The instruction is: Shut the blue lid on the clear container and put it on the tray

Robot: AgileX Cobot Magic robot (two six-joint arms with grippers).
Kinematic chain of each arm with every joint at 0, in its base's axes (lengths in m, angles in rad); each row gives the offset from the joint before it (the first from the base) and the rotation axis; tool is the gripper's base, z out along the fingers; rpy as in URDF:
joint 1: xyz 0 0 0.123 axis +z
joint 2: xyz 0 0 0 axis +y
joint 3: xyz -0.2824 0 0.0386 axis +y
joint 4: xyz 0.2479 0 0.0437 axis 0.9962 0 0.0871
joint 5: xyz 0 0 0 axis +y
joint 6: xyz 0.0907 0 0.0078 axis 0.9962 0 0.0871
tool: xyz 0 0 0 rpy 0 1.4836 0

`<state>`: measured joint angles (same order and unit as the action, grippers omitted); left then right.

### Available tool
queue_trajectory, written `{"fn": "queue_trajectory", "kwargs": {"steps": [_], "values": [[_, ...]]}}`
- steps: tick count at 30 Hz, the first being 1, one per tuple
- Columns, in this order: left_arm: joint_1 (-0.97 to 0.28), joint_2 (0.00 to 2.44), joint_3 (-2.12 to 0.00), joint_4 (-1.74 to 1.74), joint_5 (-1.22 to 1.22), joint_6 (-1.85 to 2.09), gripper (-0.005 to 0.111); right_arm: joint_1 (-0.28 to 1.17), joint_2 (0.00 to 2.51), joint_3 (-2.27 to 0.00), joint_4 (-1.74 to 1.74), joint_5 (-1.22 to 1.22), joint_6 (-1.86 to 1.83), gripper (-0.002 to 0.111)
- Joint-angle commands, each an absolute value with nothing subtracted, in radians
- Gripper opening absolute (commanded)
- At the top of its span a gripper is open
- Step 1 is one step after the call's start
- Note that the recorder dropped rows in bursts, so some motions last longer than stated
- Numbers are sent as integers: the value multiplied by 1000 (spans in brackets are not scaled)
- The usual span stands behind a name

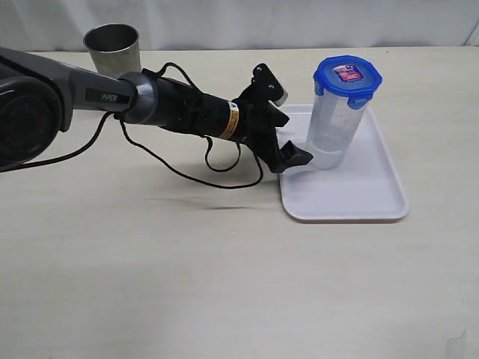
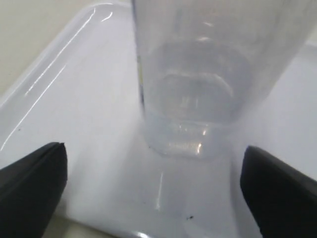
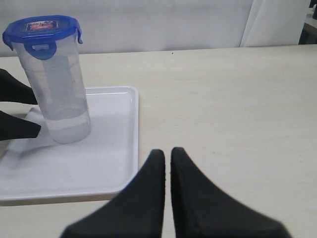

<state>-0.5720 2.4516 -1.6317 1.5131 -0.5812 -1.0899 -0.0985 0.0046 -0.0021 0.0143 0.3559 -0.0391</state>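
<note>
Standing upright right of centre in the exterior view, the container [image 1: 333, 127] sits on the tray [image 1: 359, 198], lid [image 1: 347, 77] on top. Left gripper [image 1: 290, 127] is released, its fingers spread wide either side of the base and clear of it. Right gripper [image 3: 167, 158] is clenched on nothing above the table [image 3: 223, 99].

The container [image 1: 333, 127] stands upright on the tray [image 1: 359, 196], in its left half, with the lid [image 1: 347, 75] on top. Just to its left, over the tray's left edge, sits the left gripper [image 1: 288, 127]. A cup [image 1: 112, 46] stands well apart at the surface's [image 1: 187, 262] back left.
</note>
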Motion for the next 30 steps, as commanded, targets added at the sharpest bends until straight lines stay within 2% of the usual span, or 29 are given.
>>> {"fn": "queue_trajectory", "kwargs": {"steps": [1,3,5,6,7,9,10,11,20,30], "values": [[-545,2438,-1629,1533,-658,-1127,88,-103,0,0,13,345,-38,4],[-536,2428,-1629,1535,-664,-1130,87,-103,0,0,13,345,-38,4],[-534,2405,-1629,1597,-615,-1136,79,-103,0,0,13,345,-38,4],[-534,2380,-1629,1671,-598,-1172,64,-103,0,0,13,345,-38,4],[-534,2365,-1629,1720,-598,-1204,54,-103,0,0,13,345,-38,4],[-517,2318,-1623,1744,-605,-1338,16,-103,0,0,13,345,-38,4],[-510,2298,-1614,1744,-599,-1374,3,-103,0,0,13,345,-38,4],[-502,2277,-1597,1744,-582,-1392,0,-103,0,0,13,345,-38,4],[-500,2009,-1322,1744,-72,-1395,0,-103,0,0,13,345,-38,4],[-500,1750,-1121,1744,82,-1396,0,-103,0,0,13,345,-38,4]]}}
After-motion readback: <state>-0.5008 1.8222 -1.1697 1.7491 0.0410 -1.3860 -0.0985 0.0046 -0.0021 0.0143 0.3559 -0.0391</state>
